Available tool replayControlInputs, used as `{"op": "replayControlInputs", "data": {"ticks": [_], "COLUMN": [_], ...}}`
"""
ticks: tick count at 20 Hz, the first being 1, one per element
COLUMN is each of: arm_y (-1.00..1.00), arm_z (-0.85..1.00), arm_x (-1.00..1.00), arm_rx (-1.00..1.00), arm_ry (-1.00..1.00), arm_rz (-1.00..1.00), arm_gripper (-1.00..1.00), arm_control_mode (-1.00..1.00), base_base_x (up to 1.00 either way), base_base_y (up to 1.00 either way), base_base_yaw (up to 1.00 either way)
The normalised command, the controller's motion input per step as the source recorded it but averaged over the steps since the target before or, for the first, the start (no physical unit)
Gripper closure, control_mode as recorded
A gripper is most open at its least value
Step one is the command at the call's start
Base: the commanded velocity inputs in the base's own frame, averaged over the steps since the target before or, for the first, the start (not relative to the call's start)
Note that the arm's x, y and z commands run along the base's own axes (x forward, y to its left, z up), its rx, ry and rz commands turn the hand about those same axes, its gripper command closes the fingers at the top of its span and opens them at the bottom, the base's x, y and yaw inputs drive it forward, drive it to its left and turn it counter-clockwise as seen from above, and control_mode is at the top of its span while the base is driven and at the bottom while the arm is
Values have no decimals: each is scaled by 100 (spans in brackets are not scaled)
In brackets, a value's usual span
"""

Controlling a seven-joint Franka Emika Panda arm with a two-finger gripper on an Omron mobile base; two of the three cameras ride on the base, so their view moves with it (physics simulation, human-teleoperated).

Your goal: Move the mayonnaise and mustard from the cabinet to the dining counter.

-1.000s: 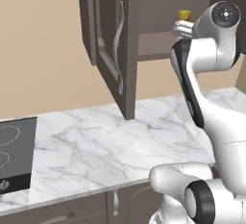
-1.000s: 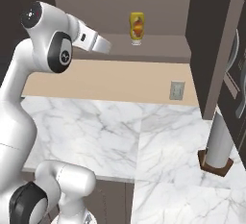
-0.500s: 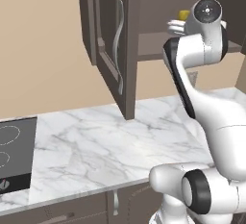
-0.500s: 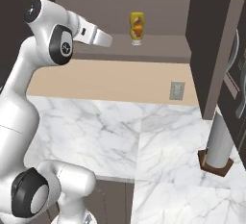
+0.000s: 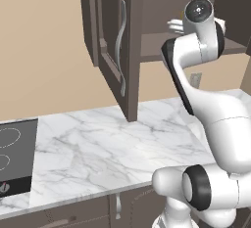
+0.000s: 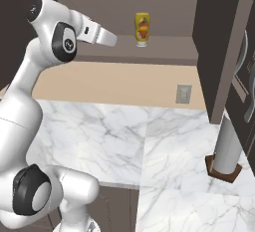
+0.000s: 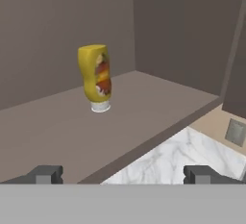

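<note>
Yellow and upright, the mustard [image 7: 97, 77] stands cap-down on the shelf [image 7: 72, 127] inside the cabinet [image 6: 164, 7], a red and white label on its front. In the right base view it sits toward the middle of the shelf [image 6: 164, 57], back from the front edge. The cabinet is open: one dark panelled door [image 5: 115, 46] with a long curved silver handle [image 5: 119, 46] swings out over the marble worktop [image 5: 108, 148], and the other door [image 6: 224, 47] hangs open on the far side. The gripper [image 7: 122, 175] hangs at shelf height just in front of the shelf's edge and apart from the bottle, its fingers [image 7: 45, 174] spread wide with nothing between them. In the right base view the hand [image 6: 102, 34] points toward the bottle. A black cooktop [image 5: 14, 161] lies at the worktop's end, and a grey wall outlet [image 6: 183, 94] sits below the shelf.
</note>
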Motion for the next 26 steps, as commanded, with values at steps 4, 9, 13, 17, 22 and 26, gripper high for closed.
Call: {"op": "replayControlInputs", "data": {"ticks": [4,9,13,17,22,26], "arm_y": [-4,0,0,-1,-13,-9], "arm_z": [0,-1,-7,0,0,0], "arm_x": [5,10,13,13,17,18], "arm_rx": [-4,-3,-4,-1,0,0], "arm_ry": [0,0,1,8,12,3], "arm_rz": [-9,-8,-6,-2,0,0], "arm_gripper": [-100,-100,-100,-100,-100,-100], "arm_control_mode": [-100,-100,-100,-100,-100,-100], "base_base_x": [0,0,0,0,0,0], "base_base_y": [0,0,0,0,0,0], "base_base_yaw": [0,0,0,0,0,0]}}
